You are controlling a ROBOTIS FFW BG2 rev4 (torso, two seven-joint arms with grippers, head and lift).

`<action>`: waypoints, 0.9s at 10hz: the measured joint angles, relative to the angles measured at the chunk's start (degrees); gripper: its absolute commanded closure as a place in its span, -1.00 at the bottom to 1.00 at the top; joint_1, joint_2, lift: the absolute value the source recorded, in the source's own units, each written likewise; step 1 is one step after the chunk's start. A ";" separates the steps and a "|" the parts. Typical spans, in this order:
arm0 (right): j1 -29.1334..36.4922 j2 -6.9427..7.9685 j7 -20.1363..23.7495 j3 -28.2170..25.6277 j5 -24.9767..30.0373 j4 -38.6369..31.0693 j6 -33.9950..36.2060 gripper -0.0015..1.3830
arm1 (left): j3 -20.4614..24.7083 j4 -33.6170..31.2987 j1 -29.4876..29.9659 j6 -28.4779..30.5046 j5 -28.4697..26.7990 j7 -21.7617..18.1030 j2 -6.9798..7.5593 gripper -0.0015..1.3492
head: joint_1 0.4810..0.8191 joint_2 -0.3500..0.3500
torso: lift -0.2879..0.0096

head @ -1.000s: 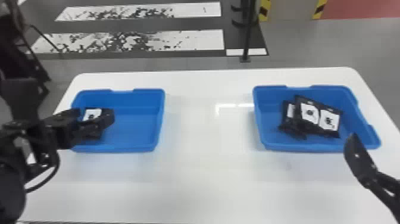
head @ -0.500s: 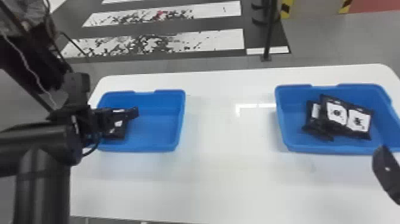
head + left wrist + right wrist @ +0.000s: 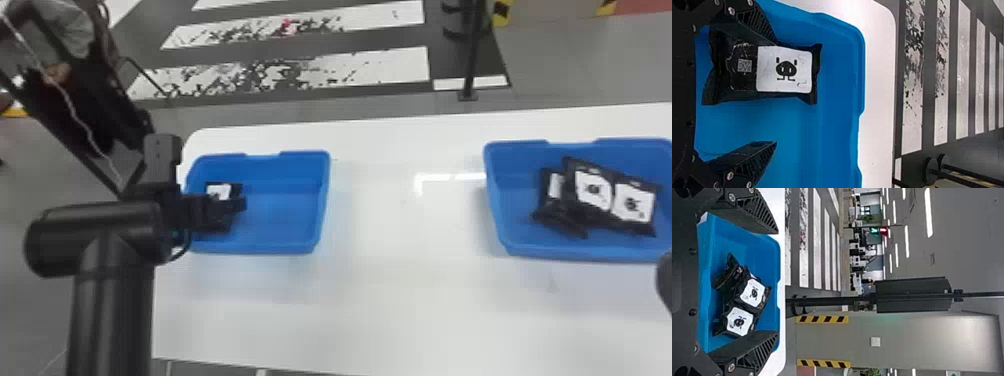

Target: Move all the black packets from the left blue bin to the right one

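Head view: left bin (image 3: 285,215) holds black packet (image 3: 218,191); right bin (image 3: 517,200), several packets (image 3: 593,190).

Left pincer (image 3: 225,206), right pincer (image 3: 665,280), both agape

Left, in left blue bin (image 3: 285,215): offers bare floor from black packet (image 3: 218,191) to right wall; crossed at left rim by left arm (image 3: 120,300). Between bins, over white table (image 3: 390,290): runs open, bounded by raised walls. In right blue bin (image 3: 516,222): leaves floor along left wall, obstructed mid-bin by piled packets (image 3: 632,204).
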 measured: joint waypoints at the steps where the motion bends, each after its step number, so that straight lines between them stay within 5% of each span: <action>1: -0.02 0.00 0.13 0.02 -0.19 0.05 0.21 -0.82 | 0.15 0.22 -0.02 0.71 -0.81 0.55 -0.02 -0.76 | 0.27 0.64 | -0.01; 5: -0.37 0.00 0.63 0.03 -0.50 0.37 0.96 -0.81 | 0.05 3.73 -1.56 2.42 -2.99 1.36 0.41 -0.70 | 0.27 0.73 | -0.01; 9: -0.86 0.00 1.39 0.04 -1.14 0.99 2.12 -0.81 | -0.29 6.43 -2.69 4.18 -2.24 1.36 0.65 0.37 | 0.27 0.72 | -0.01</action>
